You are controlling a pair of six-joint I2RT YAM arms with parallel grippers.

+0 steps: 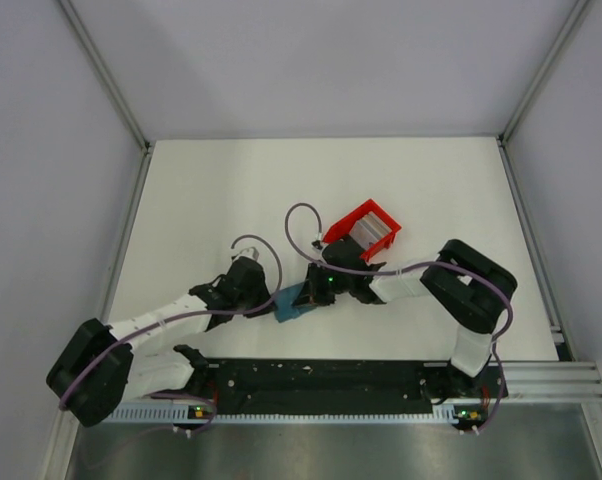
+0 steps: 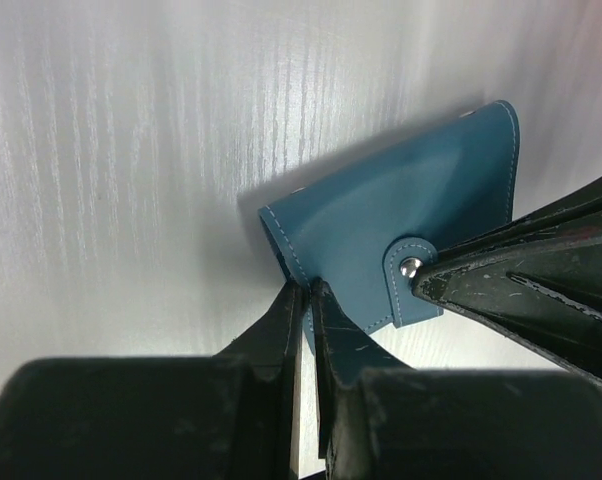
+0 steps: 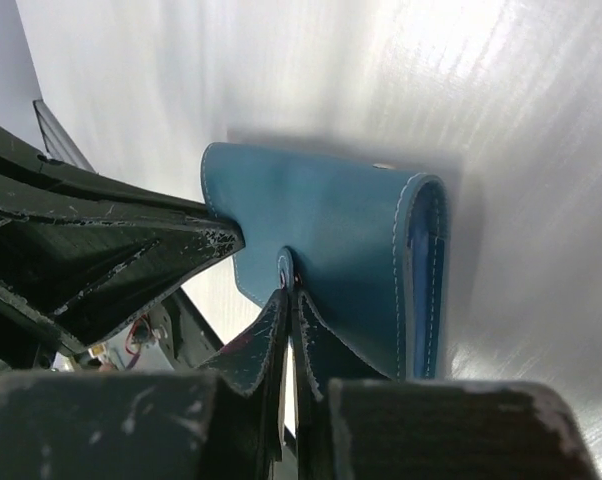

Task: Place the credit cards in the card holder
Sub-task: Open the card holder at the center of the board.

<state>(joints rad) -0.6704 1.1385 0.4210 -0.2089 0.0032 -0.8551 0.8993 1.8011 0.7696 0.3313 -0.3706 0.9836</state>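
Observation:
The card holder [image 1: 290, 304] is a teal wallet lying closed between my two grippers near the table's front. In the left wrist view my left gripper [image 2: 309, 291] is shut on the lower corner edge of the card holder [image 2: 401, 210]. Its strap with a silver snap [image 2: 410, 266] touches the right gripper's fingers [image 2: 526, 290]. In the right wrist view my right gripper [image 3: 289, 290] is shut on that snap strap of the card holder [image 3: 331, 235]. The left gripper's fingers [image 3: 131, 250] meet the wallet's left edge. Grey-silver credit cards [image 1: 373, 232] stand in a red tray.
The red open-topped tray [image 1: 355, 217] stands just behind the right gripper [image 1: 319, 284], right of centre. The left gripper [image 1: 265, 296] lies to the wallet's left. Cables loop above both wrists. A black rail [image 1: 311, 378] with the arm bases runs along the near edge.

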